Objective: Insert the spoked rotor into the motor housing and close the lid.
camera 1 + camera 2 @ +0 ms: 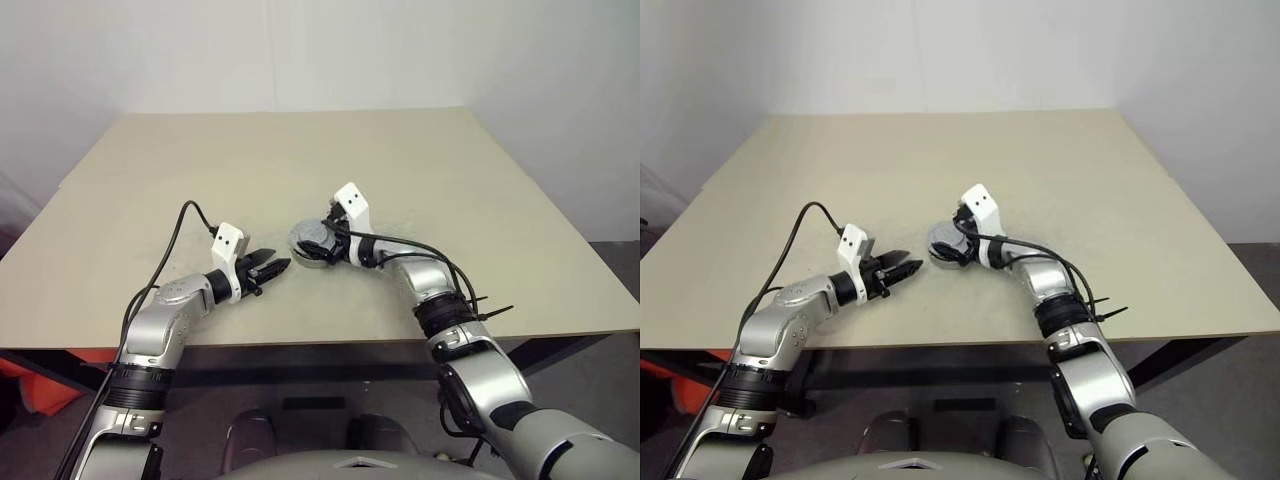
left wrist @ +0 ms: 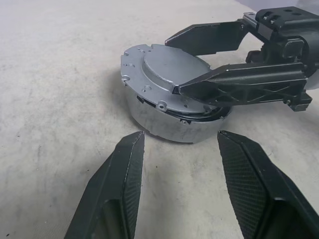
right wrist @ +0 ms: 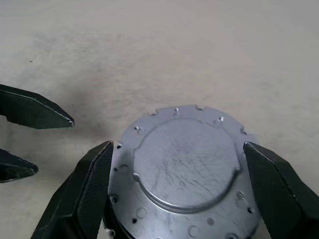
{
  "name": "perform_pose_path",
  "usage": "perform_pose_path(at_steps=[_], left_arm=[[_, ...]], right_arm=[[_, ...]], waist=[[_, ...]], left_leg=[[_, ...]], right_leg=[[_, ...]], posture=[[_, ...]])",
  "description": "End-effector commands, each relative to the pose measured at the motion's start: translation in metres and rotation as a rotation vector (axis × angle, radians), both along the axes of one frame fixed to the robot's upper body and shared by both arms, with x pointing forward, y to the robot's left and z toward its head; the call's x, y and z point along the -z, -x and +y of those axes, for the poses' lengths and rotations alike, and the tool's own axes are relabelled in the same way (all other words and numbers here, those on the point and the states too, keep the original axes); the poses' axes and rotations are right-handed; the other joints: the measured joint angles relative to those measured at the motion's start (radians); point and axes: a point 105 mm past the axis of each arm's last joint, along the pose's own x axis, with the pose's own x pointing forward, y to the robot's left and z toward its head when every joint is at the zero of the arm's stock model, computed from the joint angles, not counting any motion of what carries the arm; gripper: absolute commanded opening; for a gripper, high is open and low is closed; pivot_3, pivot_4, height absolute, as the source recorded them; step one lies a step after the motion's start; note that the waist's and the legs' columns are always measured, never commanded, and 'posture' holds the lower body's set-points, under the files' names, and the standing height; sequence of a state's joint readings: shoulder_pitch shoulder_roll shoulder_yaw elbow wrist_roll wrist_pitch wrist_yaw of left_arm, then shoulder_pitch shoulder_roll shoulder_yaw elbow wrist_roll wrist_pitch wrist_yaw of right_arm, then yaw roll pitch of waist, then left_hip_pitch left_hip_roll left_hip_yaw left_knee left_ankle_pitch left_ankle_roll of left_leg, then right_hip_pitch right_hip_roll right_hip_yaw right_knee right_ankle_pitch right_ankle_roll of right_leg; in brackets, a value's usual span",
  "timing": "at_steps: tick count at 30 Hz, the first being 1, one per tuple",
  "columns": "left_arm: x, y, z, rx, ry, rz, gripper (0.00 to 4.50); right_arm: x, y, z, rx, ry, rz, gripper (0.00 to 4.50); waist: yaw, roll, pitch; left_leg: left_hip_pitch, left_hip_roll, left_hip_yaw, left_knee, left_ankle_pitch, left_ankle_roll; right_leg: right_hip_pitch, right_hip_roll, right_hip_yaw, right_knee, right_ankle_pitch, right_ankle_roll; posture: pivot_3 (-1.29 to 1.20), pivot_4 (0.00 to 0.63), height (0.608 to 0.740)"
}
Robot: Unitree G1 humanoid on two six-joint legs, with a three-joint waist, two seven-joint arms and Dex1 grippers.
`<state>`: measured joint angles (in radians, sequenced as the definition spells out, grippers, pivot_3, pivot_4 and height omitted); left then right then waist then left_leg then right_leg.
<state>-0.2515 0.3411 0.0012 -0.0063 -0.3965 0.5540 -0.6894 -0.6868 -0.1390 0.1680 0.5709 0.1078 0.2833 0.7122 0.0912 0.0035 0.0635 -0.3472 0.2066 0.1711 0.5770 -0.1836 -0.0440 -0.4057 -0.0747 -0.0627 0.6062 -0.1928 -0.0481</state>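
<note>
Our right gripper (image 3: 177, 191) stands spread wide, one finger either side of the motor housing (image 2: 174, 122), not visibly pinching it. The lid (image 3: 187, 162) already sits on top, so we judge the spoked rotor to be shut inside. Solid metal, this assembly should feel heavy, stiff and slick on its polished wall; we would grip low across the rim. Just beyond the housing, our left gripper (image 1: 268, 268) waits parted and empty over the table (image 1: 300, 150).
</note>
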Motion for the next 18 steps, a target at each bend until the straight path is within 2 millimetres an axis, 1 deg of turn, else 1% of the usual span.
perform_pose_path(at_steps=[1, 7, 12, 18], left_arm=[[-0.011, -0.004, 0.003, -0.009, 0.012, -0.039, 2.46], [-0.011, -0.005, 0.003, -0.013, 0.008, -0.040, 2.46], [-0.012, -0.005, 0.004, -0.019, 0.006, -0.043, 2.46], [-0.012, -0.006, 0.005, -0.022, 0.005, -0.044, 2.46]], right_arm=[[-0.018, -0.001, 0.007, -0.025, -0.012, -0.086, 4.49], [-0.006, -0.003, 0.004, -0.020, 0.045, -0.086, 4.49], [0.001, -0.002, 0.001, -0.043, 0.122, -0.126, 4.49], [0.002, -0.004, 0.000, -0.044, 0.132, -0.133, 4.49]], waist=[[0.000, 0.000, 0.000], [0.000, 0.000, 0.000], [0.000, 0.000, 0.000], [-0.001, 0.000, 0.000]], left_leg=[[0.000, 0.000, 0.000, 0.000, 0.000, 0.000], [0.000, 0.000, 0.000, 0.000, 0.000, 0.000], [0.000, 0.000, 0.000, 0.000, 0.000, 0.000], [0.000, 0.000, 0.000, 0.000, 0.000, 0.000]], right_leg=[[0.000, 0.000, 0.000, 0.000, 0.000, 0.000], [0.000, 0.000, 0.000, 0.000, 0.000, 0.000], [0.000, 0.000, 0.000, 0.000, -0.001, 0.001], [0.000, 0.000, 0.000, 0.000, -0.001, 0.001]], posture=[[0.00, 0.000, 0.740], [0.00, 0.000, 0.740], [0.00, 0.000, 0.740], [0.00, 0.000, 0.740]])
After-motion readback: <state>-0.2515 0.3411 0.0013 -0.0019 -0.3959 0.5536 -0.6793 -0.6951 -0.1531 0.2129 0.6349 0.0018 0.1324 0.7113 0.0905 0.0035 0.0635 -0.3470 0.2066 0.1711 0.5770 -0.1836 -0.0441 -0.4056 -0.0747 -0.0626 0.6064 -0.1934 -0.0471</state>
